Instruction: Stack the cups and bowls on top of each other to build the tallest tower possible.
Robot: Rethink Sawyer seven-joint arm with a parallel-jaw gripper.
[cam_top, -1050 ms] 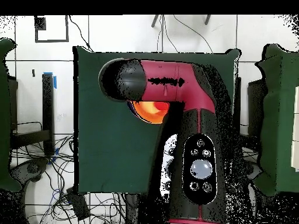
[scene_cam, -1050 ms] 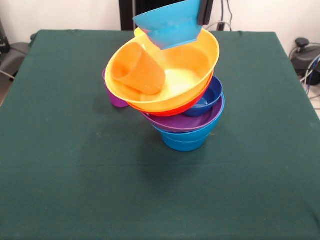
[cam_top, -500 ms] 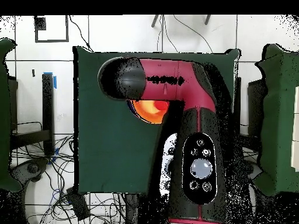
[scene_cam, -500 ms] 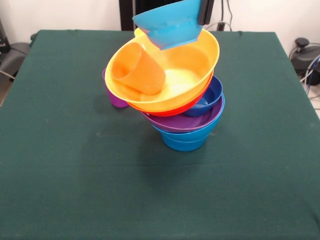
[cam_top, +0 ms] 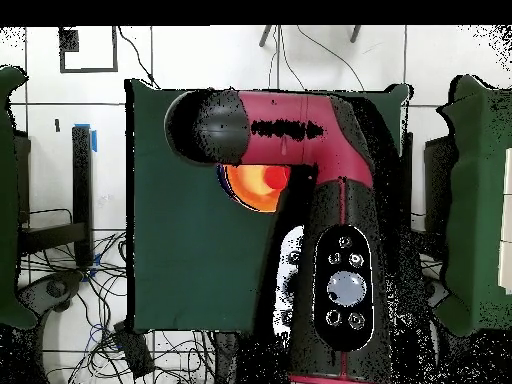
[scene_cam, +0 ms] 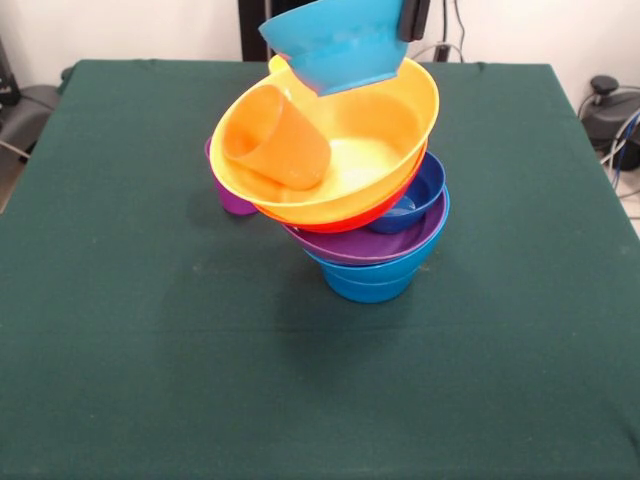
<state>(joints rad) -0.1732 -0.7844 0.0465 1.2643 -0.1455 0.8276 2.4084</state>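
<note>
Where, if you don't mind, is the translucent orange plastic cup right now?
In the front view, the orange cup lies tilted inside the large yellow bowl, against its left wall.

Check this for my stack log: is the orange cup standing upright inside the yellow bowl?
No: the orange cup lies tipped on its side inside the yellow bowl, its mouth facing left.

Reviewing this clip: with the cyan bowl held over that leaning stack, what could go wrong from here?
1. The tower already leans: the large yellow bowl overhangs the blue base bowl well to one side, so added weight or a nudge may topple it.
2. The orange cup lies tilted inside the yellow bowl; the cyan bowl might land on it unevenly and slide off.
3. The purple cup stands close beside the stack and could be knocked by falling bowls.
</note>
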